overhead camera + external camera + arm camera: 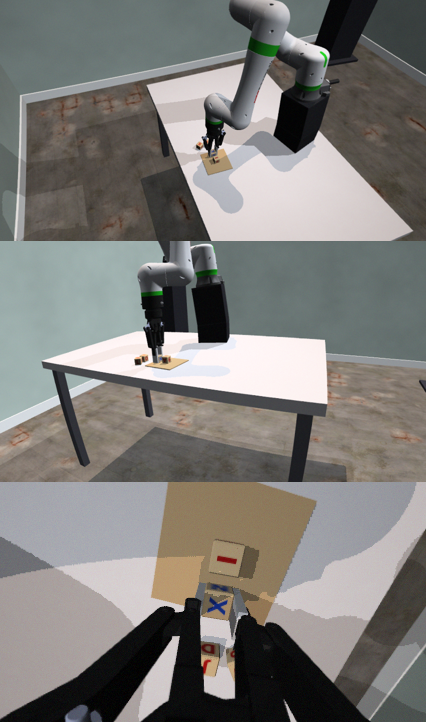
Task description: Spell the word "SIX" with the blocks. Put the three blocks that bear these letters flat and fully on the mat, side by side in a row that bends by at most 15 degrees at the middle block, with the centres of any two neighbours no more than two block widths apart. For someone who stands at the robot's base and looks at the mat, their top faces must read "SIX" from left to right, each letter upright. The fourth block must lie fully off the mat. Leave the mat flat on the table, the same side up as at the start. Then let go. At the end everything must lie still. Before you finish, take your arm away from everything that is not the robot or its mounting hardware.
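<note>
My gripper (213, 151) (157, 357) (217, 596) is shut on the X block (213, 153) (160, 358) (217, 606), blue X up, over the mat's edge area. Whether it touches the mat is hidden. The I block (216, 159) (167, 359) (227, 558) sits flat on the tan mat (221, 168) (179, 362) (280, 532), its red bar up, close beside the held block. The S block (199, 145) (137, 361) lies off the mat, S up; in the wrist view a finger partly hides it. The J block (144, 357) (212, 664) lies off the mat near it, J up.
The white table (269, 194) (253, 372) carries everything. Its long edge runs close beyond the S block and the mat in the top view. The robot's black pedestal (300, 122) (210, 312) stands at the opposite side.
</note>
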You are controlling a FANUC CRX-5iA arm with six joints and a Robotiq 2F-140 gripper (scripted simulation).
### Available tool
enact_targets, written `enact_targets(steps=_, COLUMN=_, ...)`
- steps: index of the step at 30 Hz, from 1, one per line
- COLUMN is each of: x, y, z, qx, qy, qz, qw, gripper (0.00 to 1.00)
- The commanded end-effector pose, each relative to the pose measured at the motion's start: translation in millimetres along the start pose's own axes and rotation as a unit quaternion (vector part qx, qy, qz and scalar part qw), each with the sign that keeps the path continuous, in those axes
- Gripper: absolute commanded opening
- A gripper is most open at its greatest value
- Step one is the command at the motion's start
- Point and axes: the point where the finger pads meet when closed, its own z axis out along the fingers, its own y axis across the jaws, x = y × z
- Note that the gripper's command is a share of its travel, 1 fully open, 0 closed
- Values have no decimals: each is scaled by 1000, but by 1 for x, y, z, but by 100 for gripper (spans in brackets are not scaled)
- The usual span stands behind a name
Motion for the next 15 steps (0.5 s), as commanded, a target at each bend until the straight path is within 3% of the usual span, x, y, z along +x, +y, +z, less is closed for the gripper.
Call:
enact_targets(steps=1, x=0, y=0, z=0, qx=0, qy=0, qz=0, qw=1000, gripper=16)
enact_targets(steps=15, x=0, y=0, z=0, qx=0, qy=0, qz=0, qw=1000, gripper=26)
